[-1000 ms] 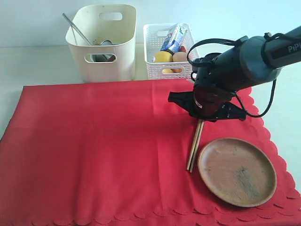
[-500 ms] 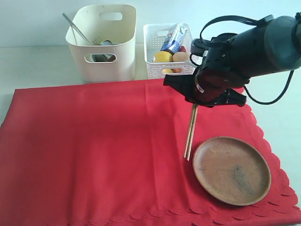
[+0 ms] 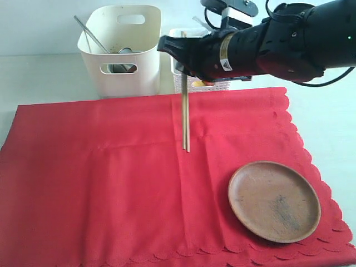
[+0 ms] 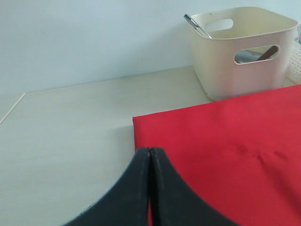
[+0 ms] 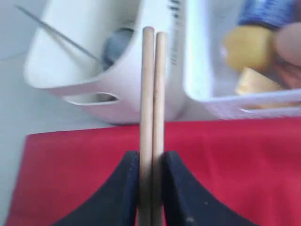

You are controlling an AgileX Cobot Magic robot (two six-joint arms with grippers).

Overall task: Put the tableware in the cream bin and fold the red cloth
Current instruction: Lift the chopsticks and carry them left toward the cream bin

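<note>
Jaws of the right gripper (image 5: 151,157) pinch the chopsticks (image 5: 153,84) between them; left gripper (image 4: 149,153) closed.

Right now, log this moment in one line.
right gripper: shut on chopsticks, held upright | left gripper: shut, empty | wooden plate: on red cloth

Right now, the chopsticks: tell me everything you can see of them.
Two pale, plain wooden sticks, side by side and touching: the pair of wooden chopsticks. The right gripper is shut on them near the top; they hang roughly upright over the red cloth, near the cream bin. Whether the lower tips touch the cloth is unclear.
</note>
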